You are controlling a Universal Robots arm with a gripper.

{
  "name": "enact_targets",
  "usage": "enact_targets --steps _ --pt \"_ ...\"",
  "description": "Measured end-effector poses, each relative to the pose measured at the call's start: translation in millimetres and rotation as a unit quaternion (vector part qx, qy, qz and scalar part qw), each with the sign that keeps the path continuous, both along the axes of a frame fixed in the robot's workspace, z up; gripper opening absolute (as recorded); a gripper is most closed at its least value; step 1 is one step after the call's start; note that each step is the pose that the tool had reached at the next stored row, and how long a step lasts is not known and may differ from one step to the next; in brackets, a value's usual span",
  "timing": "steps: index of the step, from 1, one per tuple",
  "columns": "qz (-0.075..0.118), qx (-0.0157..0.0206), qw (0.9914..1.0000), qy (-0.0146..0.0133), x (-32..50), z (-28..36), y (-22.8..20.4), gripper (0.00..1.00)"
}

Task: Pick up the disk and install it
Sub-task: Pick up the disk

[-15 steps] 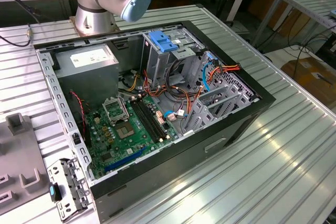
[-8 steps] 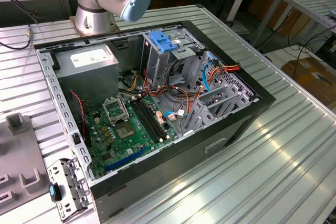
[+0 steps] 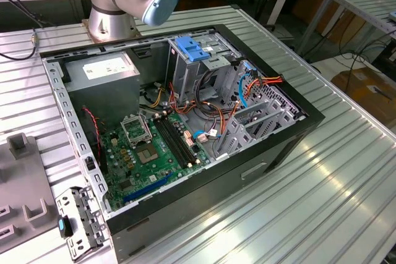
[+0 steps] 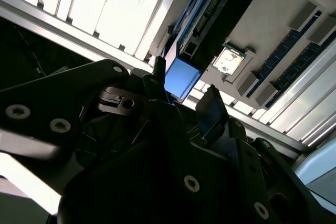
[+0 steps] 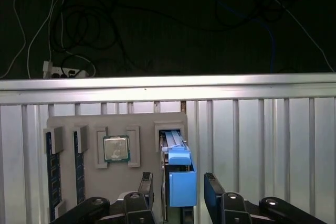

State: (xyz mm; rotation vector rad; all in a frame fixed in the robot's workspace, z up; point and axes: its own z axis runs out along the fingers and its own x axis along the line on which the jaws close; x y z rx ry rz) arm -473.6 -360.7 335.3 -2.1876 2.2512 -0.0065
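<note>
The disk (image 5: 175,145) stands on edge in a slot of a grey holder tray (image 5: 142,124). It is a thin metal slab with a blue plastic rail (image 5: 182,182) on its near end. My gripper (image 5: 179,190) is open, with one dark finger on either side of that blue end. A small gap shows on each side. In the second wrist view the same blue end (image 4: 181,77) sits between the fingertips of the gripper (image 4: 184,90), and the disk's body (image 4: 210,14) runs away from them.
The tray also holds a processor chip (image 5: 116,148) and memory sticks (image 5: 51,174). In the exterior view the open computer case (image 3: 260,153) lies on a ribbed metal table, with a drive cage with a blue handle (image 3: 192,51), a grey power box (image 3: 105,72) and a green board (image 3: 154,153).
</note>
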Motion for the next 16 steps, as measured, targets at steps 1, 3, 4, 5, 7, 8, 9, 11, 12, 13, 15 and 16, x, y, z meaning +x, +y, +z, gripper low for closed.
enact_targets --steps 1,3,4,5,7,8,9,11,12,13,15,16 --pt "0.0 0.0 1.0 0.0 0.0 0.0 0.0 0.51" --pt "0.0 -0.0001 1.0 0.0001 0.0 0.0 0.0 0.51" --pt "0.0 -0.0001 1.0 0.0002 0.0 0.0 0.0 0.51" --pt "0.0 -0.0002 1.0 0.0002 0.0 0.0 0.0 0.51" --pt "0.0 -0.0002 1.0 0.0003 0.0 0.0 0.0 0.51" --pt "0.0 -0.0002 1.0 0.0003 0.0 0.0 0.0 0.51" --pt "0.0 -0.0003 1.0 0.0004 0.0 0.0 0.0 0.51" --pt "0.0 -0.0003 1.0 0.0004 0.1 -0.4 0.0 0.51" --pt "0.0 -0.0002 1.0 0.0003 0.0 -1.5 0.0 0.51" --pt "0.0 -0.0002 1.0 0.0003 0.0 -3.1 0.0 0.51" --pt "0.0 -0.0003 1.0 0.0004 0.0 -5.4 0.0 0.51" --pt "0.0 -0.0003 1.0 0.0004 0.0 -7.7 0.0 0.51"
